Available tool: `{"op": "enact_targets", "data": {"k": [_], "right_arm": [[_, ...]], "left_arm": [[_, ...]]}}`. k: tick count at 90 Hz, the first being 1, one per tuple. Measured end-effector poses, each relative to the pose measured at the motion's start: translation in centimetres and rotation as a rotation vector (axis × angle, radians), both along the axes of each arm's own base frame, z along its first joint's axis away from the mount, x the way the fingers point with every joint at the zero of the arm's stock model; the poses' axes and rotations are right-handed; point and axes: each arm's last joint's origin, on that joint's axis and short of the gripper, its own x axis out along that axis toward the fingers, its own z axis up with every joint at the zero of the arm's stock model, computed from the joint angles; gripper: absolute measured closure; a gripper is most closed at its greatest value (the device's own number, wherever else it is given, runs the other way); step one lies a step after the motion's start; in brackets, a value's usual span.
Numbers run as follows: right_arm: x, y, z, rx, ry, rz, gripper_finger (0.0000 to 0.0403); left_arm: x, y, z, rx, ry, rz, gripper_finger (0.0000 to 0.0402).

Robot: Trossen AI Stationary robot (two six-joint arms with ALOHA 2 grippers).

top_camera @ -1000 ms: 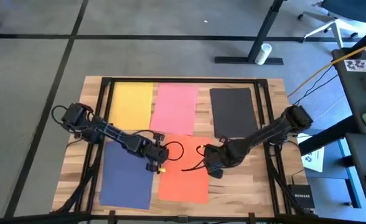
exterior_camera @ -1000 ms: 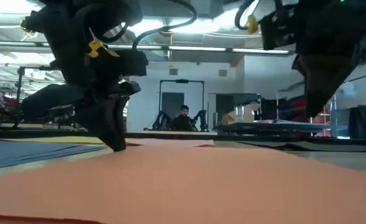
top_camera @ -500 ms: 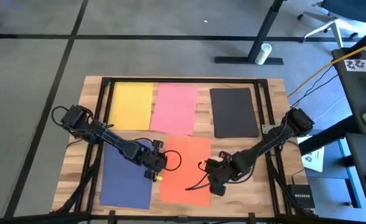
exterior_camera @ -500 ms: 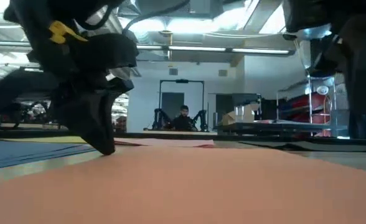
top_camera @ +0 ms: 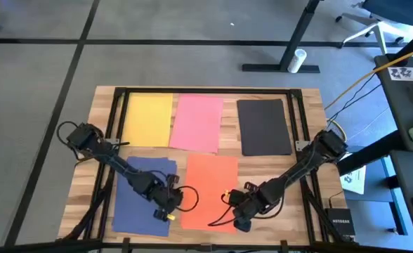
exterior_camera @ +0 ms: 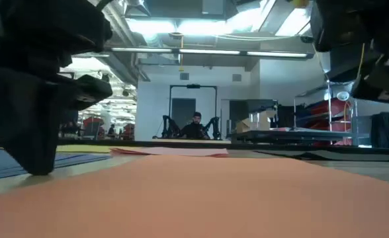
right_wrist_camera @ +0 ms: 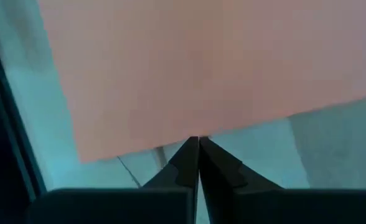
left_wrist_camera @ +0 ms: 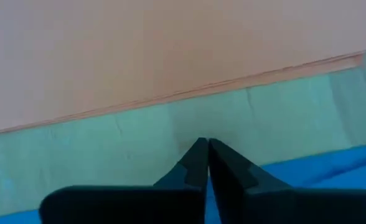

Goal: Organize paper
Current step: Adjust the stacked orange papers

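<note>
Five sheets of paper lie flat on the wooden table: yellow [top_camera: 148, 119], pink [top_camera: 197, 123] and black [top_camera: 264, 126] in the far row, navy blue [top_camera: 138, 193] and orange [top_camera: 210, 188] in the near row. My left gripper [top_camera: 170, 213] is shut and low over the strip of wood [left_wrist_camera: 139, 155] between the navy [left_wrist_camera: 332, 171] and orange [left_wrist_camera: 170, 50] sheets, near their near ends. My right gripper [top_camera: 239, 222] is shut at the orange sheet's [right_wrist_camera: 220, 68] right side, close to its near right corner. My left gripper's shut fingertips [left_wrist_camera: 203, 146] come down slanting onto the bare wood between the navy and orange sheets; in the low view the finger [exterior_camera: 32, 158] reaches the table top. My right gripper's shut fingertips [right_wrist_camera: 198, 142] sit at the orange sheet's edge [right_wrist_camera: 245, 127] near its corner; whether they touch the paper, I cannot tell.
A black frame [top_camera: 206, 90] runs round the table top. Cables trail from both arms across the orange sheet [top_camera: 192, 200]. A desk with a white printed sheet [top_camera: 352, 179] stands off the right edge. A person [exterior_camera: 196, 125] sits far behind the table.
Both grippers have travelled toward the table's near edge, the left along the orange sheet's left side, the right along its right side. Both stayed low and shut.
</note>
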Motion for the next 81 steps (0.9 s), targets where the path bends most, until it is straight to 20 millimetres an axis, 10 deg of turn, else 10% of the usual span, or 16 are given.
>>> {"op": "enact_targets", "data": {"k": [81], "right_arm": [[0.0,1.0,-1.2,0.056,0.032,-0.003,0.0403]], "left_arm": [[1.5,-1.8,-0.7,-0.141,-0.005,-0.005,0.0402]]}}
